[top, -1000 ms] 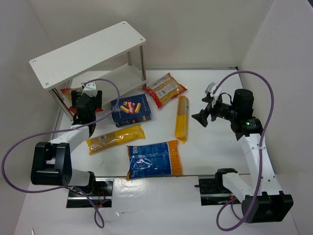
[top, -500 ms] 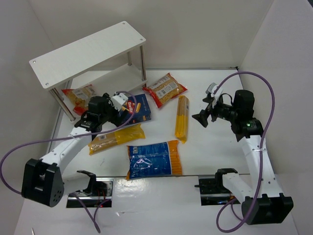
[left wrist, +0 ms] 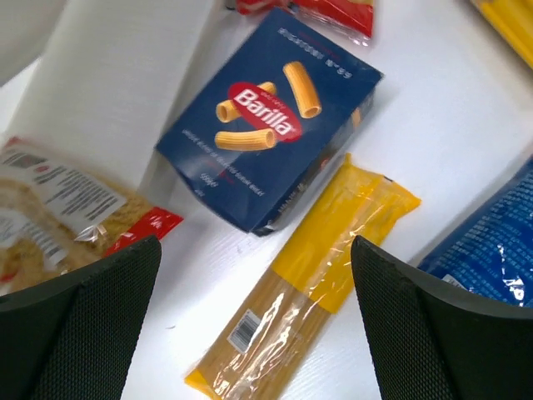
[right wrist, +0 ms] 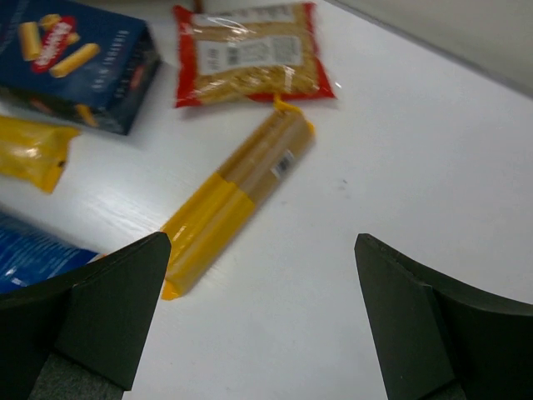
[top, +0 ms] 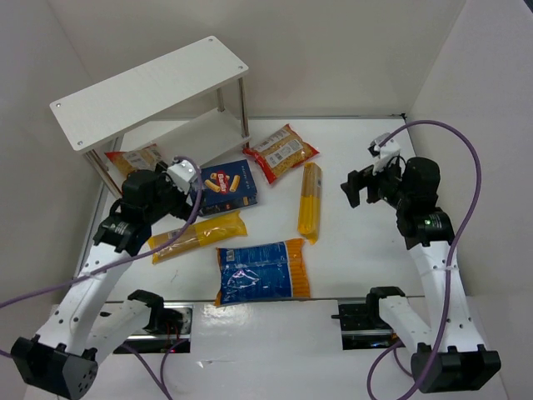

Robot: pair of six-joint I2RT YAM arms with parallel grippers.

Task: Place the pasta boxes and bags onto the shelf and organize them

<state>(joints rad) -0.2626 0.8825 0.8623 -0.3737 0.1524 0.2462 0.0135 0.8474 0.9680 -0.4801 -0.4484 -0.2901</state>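
Observation:
The white shelf [top: 150, 87] stands at the far left. A red-edged bag [top: 133, 158] lies under its near end; I cannot tell whether it rests on the lower board. On the table lie the dark blue box [top: 226, 187], another red-edged bag [top: 283, 152], two long yellow packs [top: 310, 200] [top: 200, 235] and the blue-orange bag [top: 262, 271]. My left gripper [left wrist: 253, 242] hovers open above the yellow pack [left wrist: 308, 283], just near of the box [left wrist: 266, 125]. My right gripper [right wrist: 262, 239] hangs open over bare table, right of the other yellow pack [right wrist: 237, 200].
White walls enclose the table on the left, back and right. The shelf's thin metal posts [top: 244, 108] stand close behind the blue box. Purple cables loop from both arms. A stretch of bare table [top: 366, 242] shows under the right arm.
My left arm has left the shelf's near end, where the red-edged bag now lies uncovered, and swung right over the yellow pack. My right gripper shifted slightly towards the back.

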